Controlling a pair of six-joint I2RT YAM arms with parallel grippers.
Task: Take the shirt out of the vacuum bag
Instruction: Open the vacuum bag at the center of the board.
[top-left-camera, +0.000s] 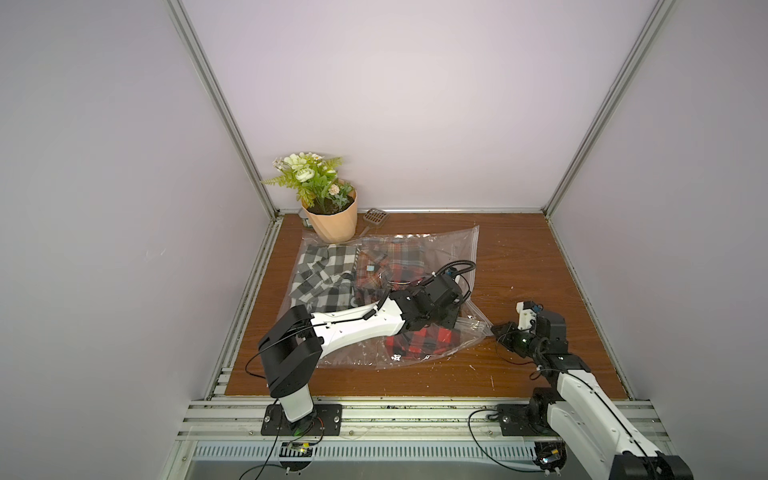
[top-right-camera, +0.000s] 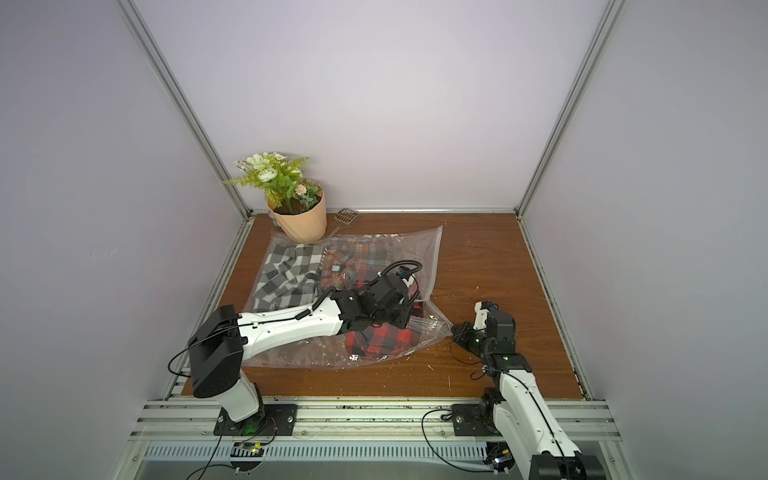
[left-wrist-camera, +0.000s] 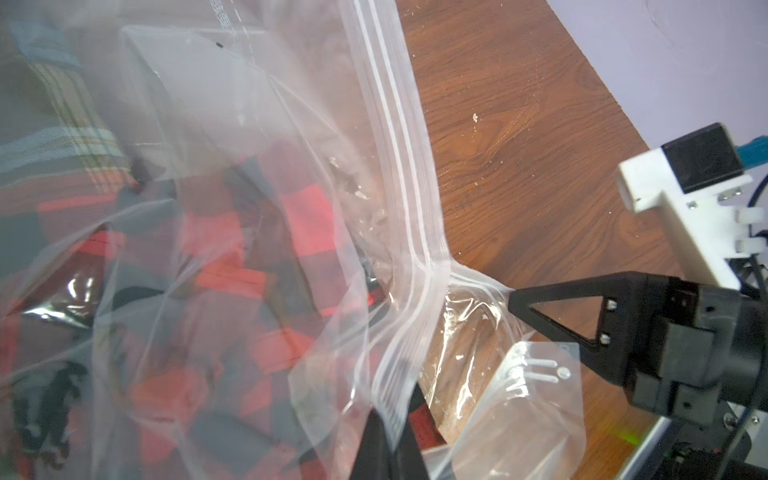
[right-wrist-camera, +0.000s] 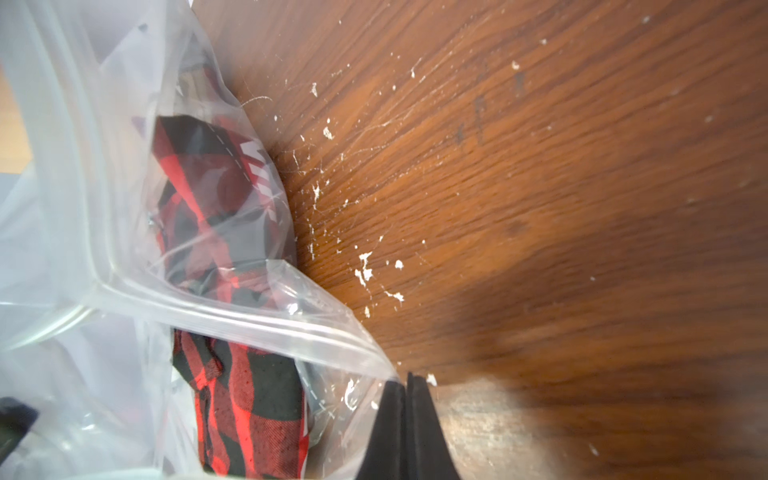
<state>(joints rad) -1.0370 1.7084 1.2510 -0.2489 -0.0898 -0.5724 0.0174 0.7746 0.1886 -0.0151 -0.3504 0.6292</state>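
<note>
Right wrist view: the right gripper (right-wrist-camera: 406, 380), jaws pressed together, pinches the zip edge of the vacuum bag (right-wrist-camera: 62, 187), the red plaid shirt (top-left-camera: 415, 343) lying bagged at its 9 o'clock in a top view, so the closed left gripper (left-wrist-camera: 388, 440), grasp unclear, should pull cloth out slowly.

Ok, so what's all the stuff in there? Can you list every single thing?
vacuum bag: one, clear, lying flat on the table
black-and-white shirt: one, checked, inside the bag, nearest the pot
orange plaid shirt: one, inside the bag, beside the black-and-white one
red-and-black shirt: one, checked, inside the bag, near its zip edge
flower pot: one, peach, green plant with white flowers, far left corner
slotted scoop: one, grey, beside the pot
table: one, brown wood
left gripper: black, shut, seemingly pinching the zip edge
right gripper: black, shut on the bag's zip edge
</note>
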